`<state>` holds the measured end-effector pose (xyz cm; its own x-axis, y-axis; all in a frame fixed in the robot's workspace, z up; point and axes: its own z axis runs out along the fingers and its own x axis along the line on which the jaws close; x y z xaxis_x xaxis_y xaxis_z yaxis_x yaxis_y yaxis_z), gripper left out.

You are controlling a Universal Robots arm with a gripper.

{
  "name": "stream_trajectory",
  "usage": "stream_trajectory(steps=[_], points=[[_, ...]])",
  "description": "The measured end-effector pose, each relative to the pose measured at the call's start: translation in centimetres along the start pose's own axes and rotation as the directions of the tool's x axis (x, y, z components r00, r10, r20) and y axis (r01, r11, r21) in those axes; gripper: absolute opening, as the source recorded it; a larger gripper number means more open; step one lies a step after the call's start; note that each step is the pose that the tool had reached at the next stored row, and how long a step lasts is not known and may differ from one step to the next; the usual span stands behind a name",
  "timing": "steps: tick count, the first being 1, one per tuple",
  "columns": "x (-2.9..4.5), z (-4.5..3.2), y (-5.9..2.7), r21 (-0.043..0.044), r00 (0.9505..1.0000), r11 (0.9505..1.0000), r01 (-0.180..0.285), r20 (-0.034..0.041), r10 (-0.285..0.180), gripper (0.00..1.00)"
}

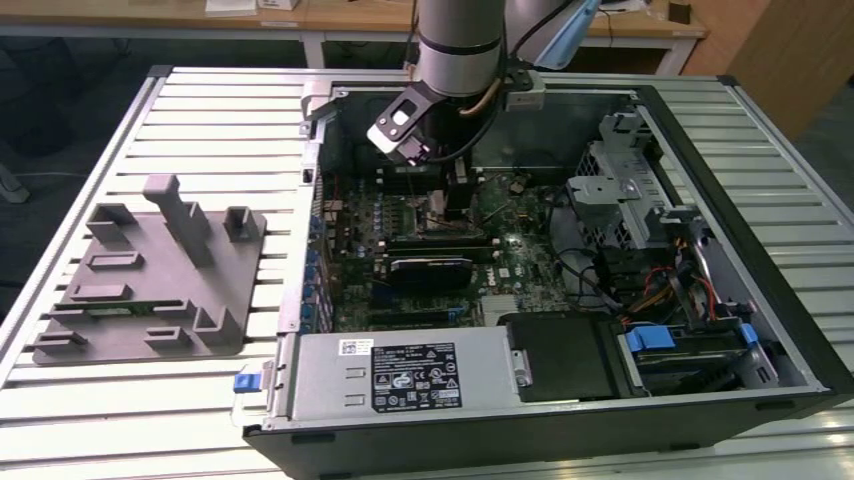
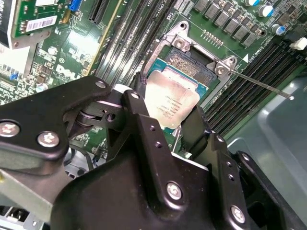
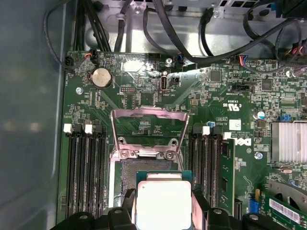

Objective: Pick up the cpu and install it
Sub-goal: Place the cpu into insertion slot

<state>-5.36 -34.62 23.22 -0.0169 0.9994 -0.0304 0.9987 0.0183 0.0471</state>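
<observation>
Chip in the grip, right at the socket! The gripper (image 2: 165, 109) has its two black fingers (image 2: 141, 120) pinched on opposite edges of the cpu (image 2: 171, 99), silver top up. It hangs over the near part of the open socket (image 2: 188, 61) on the motherboard (image 3: 225, 91).

In the first wrist view the cpu (image 3: 163, 203) covers the socket's edge nearest the gripper, and the far strip of the socket shows bare. Whether its underside touches the socket I cannot tell; clamped like this, I judge it not yet seated.

The metal load plate (image 3: 148, 114) stands swung up just beyond the socket. Its thin lever (image 2: 259, 82) juts out to one side, unlatched.

So: pickup done, carry to the socket done. Lowering flat, letting go and clamping remain.

In the exterior view the arm (image 1: 461, 30) reaches down into the computer case (image 1: 534, 445) above the socket. The grey tray (image 1: 147, 290) sits well apart from the socket, outside the case.
</observation>
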Motion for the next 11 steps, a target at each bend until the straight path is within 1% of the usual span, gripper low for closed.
stream_trajectory(steps=[11], points=[[0.59, 0.93, -0.04, 0.0002, 1.0000, 1.0000, -0.008, 0.0003, 0.008, 0.54]])
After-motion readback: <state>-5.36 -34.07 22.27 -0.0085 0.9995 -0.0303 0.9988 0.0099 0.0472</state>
